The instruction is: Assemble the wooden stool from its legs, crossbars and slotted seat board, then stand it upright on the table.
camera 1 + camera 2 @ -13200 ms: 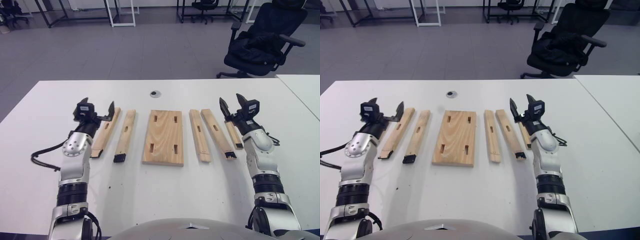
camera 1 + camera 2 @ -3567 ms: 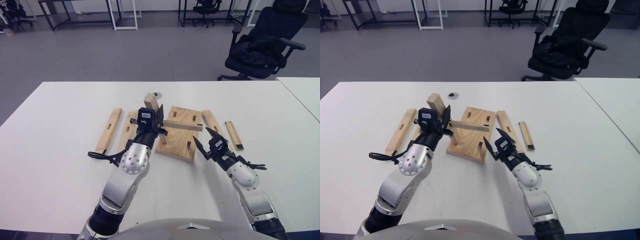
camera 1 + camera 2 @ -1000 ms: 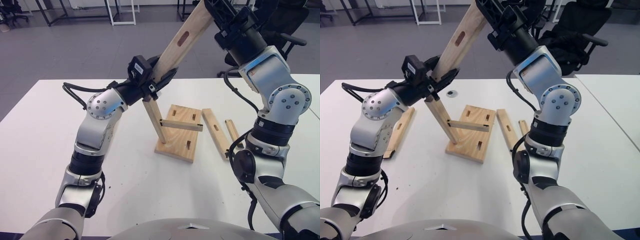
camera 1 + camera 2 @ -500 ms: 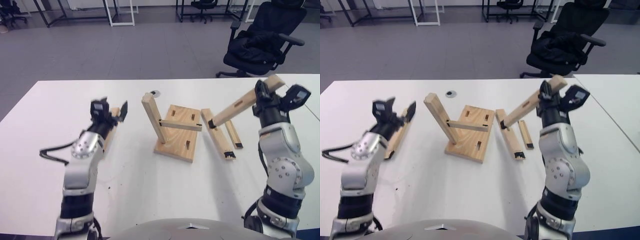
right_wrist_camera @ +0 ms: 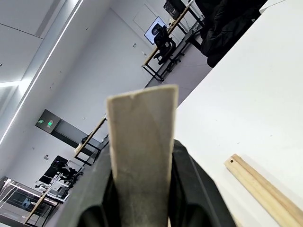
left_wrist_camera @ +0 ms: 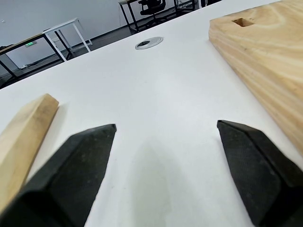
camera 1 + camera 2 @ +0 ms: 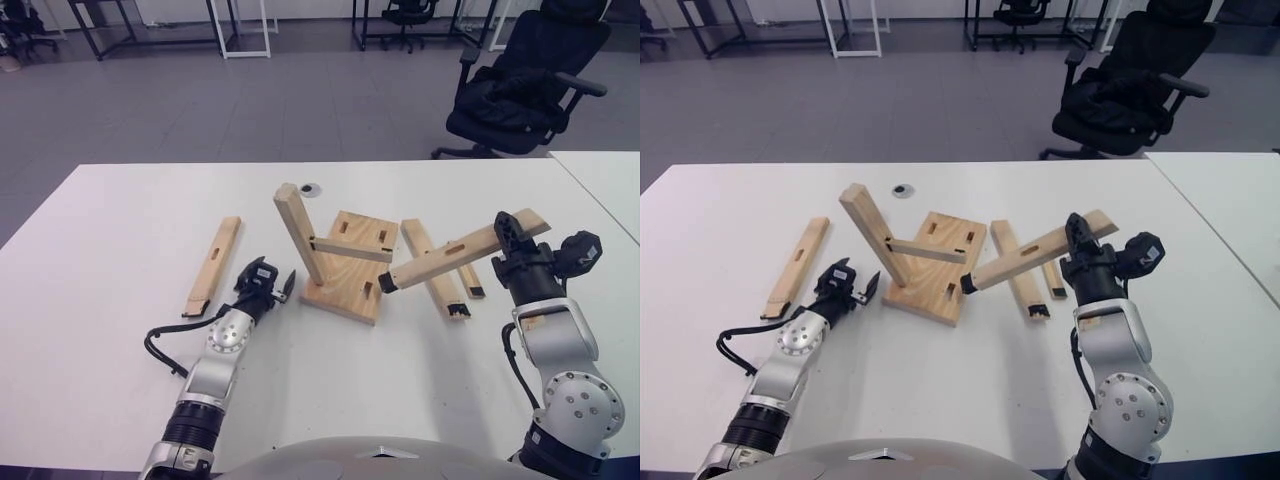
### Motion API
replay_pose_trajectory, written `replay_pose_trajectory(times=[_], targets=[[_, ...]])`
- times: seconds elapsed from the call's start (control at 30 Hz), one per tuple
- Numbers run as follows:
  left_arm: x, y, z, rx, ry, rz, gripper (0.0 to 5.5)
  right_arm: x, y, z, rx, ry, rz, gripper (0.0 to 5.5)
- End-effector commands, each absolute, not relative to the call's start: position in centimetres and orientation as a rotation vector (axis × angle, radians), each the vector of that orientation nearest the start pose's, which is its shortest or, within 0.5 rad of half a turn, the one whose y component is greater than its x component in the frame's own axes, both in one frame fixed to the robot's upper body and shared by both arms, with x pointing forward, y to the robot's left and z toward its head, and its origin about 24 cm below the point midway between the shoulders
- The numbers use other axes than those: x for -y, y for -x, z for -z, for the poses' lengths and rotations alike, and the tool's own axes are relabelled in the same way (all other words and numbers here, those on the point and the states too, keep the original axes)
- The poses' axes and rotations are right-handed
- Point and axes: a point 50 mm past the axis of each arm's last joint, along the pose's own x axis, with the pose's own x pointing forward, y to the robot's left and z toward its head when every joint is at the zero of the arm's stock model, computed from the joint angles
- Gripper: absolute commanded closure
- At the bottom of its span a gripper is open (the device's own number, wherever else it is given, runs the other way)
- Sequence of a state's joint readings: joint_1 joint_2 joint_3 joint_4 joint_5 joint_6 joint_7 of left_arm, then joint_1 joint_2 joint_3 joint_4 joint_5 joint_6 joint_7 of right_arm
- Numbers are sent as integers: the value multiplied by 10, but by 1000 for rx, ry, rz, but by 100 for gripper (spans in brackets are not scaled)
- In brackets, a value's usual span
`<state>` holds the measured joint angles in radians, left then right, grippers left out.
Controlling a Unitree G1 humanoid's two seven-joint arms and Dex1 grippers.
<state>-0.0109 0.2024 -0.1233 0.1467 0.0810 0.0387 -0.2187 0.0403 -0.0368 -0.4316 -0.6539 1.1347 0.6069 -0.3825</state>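
Right pincer [image 7: 507, 240]: clamped on a leg [image 7: 450, 258] near its upper end, holding it slanted over the worktop [image 7: 100, 330] — the dark lower tip hangs just beside the near right slot of the seat board [image 7: 345, 272].
Left pincer [image 7: 277, 281]: wide and holding nothing, low on the worktop just beside the board's near left corner.
Seat board: mid-worktop, with one standing leg [image 7: 296, 228] leaning in it and a crossbar [image 7: 352, 250] jutting from that leg's side.
Loose parts: a spare leg [image 7: 434, 272] and a short bar [image 7: 470, 280] lie under the held leg; another leg [image 7: 212, 262] lies off to the left.
Risk, aim: the grip sits far from the working tip, so a small wrist error could swing the tip past the slot.
Risk, sliding: nothing pins the board — a push at an angle may shove it rather than seat the leg.
Risk, knock-on: a jolt could tip the leaning leg or pull the crossbar loose.
Risk, twist: the leg may turn between the fingers under load.
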Motion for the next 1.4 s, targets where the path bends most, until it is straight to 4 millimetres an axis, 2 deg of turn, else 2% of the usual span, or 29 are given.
replay_pose_trajectory(times=[0.03, 0.13, 0.2, 0.3, 0.47, 0.6, 0.7, 0.77, 0.83, 0.9, 0.93, 1.07, 1.2, 1.4], targets=[[-151, -234, 18, -352, -273, 378, 157, 205, -215, -142, 43, -703, 112, 449], [-150, -231, 16, -359, -281, 391, 157, 210, -221, -138, 65, -646, 125, 449], [-151, -231, 14, -366, -285, 404, 157, 220, -236, -134, 114, -603, 164, 449], [-151, -231, 11, -387, -305, 438, 157, 223, -264, -110, 113, -545, 216, 449], [-149, -224, 9, -458, -312, 486, 157, 196, -293, -69, 52, -628, 187, 449], [-133, -215, 5, -489, -290, 559, 157, 171, -304, -59, -6, -733, 118, 449], [-129, -217, 3, -482, -293, 539, 157, 171, -307, -65, 33, -697, 99, 449], [-142, -221, 1, -473, -317, 482, 157, 192, -308, -90, 148, -606, 103, 449], [-158, -226, -3, -463, -350, 428, 157, 214, -306, -123, 231, -590, 45, 449], [-166, -235, -14, -388, -343, 371, 157, 222, -303, -146, 203, -673, -46, 449], [-165, -241, -20, -341, -330, 358, 157, 223, -300, -150, 165, -710, -71, 449], [-152, -260, -32, -226, -271, 364, 157, 210, -277, -155, -19, -800, -159, 449], [-144, -279, -40, -140, -212, 342, 157, 211, -266, -154, -98, -746, -167, 449], [-128, -297, -39, -148, -251, 385, 157, 208, -258, -126, -123, -664, -110, 449]])
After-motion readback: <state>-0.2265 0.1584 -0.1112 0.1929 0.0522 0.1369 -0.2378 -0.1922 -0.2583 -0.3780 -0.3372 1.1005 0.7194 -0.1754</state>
